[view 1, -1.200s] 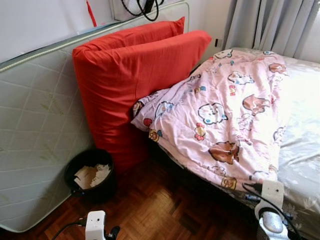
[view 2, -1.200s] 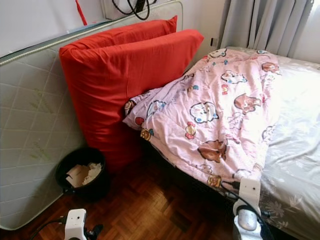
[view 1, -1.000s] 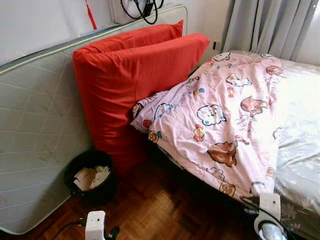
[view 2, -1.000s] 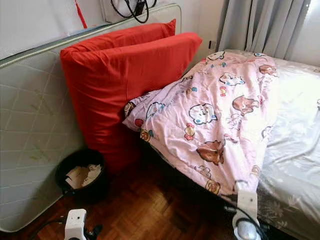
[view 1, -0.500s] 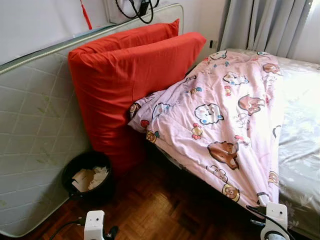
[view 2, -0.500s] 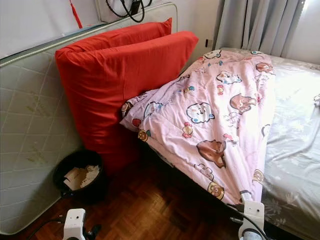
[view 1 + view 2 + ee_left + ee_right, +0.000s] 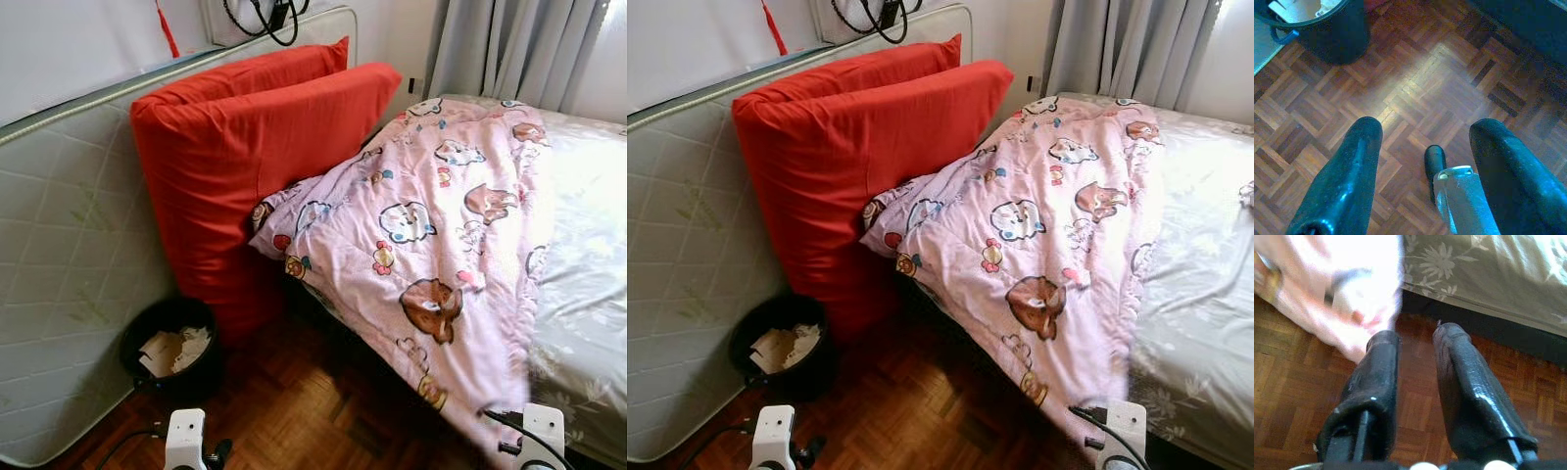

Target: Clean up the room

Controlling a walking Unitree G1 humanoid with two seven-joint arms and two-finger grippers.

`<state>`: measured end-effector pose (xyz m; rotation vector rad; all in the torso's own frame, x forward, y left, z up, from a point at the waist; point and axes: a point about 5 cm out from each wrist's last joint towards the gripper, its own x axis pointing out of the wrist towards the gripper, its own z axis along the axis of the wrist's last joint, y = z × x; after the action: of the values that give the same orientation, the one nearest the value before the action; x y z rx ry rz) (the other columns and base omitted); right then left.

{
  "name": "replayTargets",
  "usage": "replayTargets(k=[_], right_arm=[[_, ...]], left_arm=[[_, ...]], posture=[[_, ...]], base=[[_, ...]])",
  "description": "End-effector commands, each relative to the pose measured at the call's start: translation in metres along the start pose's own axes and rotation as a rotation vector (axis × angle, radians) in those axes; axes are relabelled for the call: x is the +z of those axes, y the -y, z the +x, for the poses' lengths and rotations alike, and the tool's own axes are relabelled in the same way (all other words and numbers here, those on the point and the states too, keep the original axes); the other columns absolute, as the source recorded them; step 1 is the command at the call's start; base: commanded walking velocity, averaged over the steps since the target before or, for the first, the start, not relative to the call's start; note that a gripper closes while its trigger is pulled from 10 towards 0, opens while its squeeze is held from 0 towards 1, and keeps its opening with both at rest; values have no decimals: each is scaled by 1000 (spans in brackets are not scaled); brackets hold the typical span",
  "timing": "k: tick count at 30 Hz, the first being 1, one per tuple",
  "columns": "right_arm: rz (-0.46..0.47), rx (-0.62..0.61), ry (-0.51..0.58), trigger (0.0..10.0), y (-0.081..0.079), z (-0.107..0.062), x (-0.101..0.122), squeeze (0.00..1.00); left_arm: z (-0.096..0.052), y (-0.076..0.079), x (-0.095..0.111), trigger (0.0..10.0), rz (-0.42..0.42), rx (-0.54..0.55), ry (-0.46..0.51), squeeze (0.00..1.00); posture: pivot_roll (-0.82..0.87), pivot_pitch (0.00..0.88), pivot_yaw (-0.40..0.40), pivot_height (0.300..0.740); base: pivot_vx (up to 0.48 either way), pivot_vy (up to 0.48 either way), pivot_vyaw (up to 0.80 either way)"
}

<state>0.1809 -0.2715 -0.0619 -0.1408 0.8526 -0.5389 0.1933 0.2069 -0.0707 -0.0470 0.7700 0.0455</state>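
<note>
Judging from how things lie, the step in hand is taken to be the tidying of the bed, with the pink cartoon quilt point(image 7: 431, 245) as the thing to be dealt with. The right gripper point(image 7: 1418, 345) is seen low over the parquet floor point(image 7: 1298, 396) at the foot of the bed, its two black fingers parted by a narrow gap and nothing held between them. Just beyond its fingertips, the blurred pink corner of the quilt is seen hanging off the mattress edge, near the gripper but apart from it; beside that corner the grey flowered sheet point(image 7: 1488, 279) is seen above a dark gap under the bed. The next move is judged to call for that hanging corner to be reached and pinched before it is drawn anywhere. The left gripper point(image 7: 1425, 142) is held idle over the floor, its fingers spread wide and empty, with the black waste bin point(image 7: 176, 345) of crumpled paper ahead of it. Farther off, the red cushions point(image 7: 245, 166) are propped against an upright mattress point(image 7: 69, 255).
</note>
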Motion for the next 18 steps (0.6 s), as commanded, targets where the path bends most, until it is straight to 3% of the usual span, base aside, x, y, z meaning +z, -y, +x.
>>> replayTargets(k=[1,7,8,9,10,11,12,17,18], right_arm=[[-5,-21,-29,10000,3,0,-6,1000],[6,-41,-65,10000,7,-1,-14,1000],[33,-30,-76,10000,6,-2,-16,341],[75,2,-69,10000,3,-3,-17,0],[105,25,-63,10000,1,-3,-16,0],[232,117,-41,10000,-10,-4,-12,0],[272,137,-38,10000,-13,-5,-12,0],[370,228,-85,10000,-21,-9,-24,0],[322,244,-104,10000,-23,-11,-29,0]], left_arm=[[0,-4,4,10000,5,15,18,0],[0,-4,5,10000,3,15,24,0],[1,-4,6,10000,2,15,28,0],[1,-4,7,10000,2,15,29,0],[1,-4,7,10000,2,14,30,0],[1,-4,8,10000,1,13,31,0],[1,-3,8,10000,2,11,29,0],[2,-2,8,10000,5,3,23,0],[2,-2,8,10000,4,1,22,0]], posture=[[24,0,57,740],[25,0,56,740],[26,0,56,740],[23,0,58,740],[23,0,58,740],[14,0,63,740],[10,0,64,740],[7,0,65,740],[10,0,64,740]], base=[[0,0,0],[0,0,0],[0,0,0],[0,0,0],[0,0,0],[0,0,0],[0,0,0],[0,0,0],[0,0,0]])
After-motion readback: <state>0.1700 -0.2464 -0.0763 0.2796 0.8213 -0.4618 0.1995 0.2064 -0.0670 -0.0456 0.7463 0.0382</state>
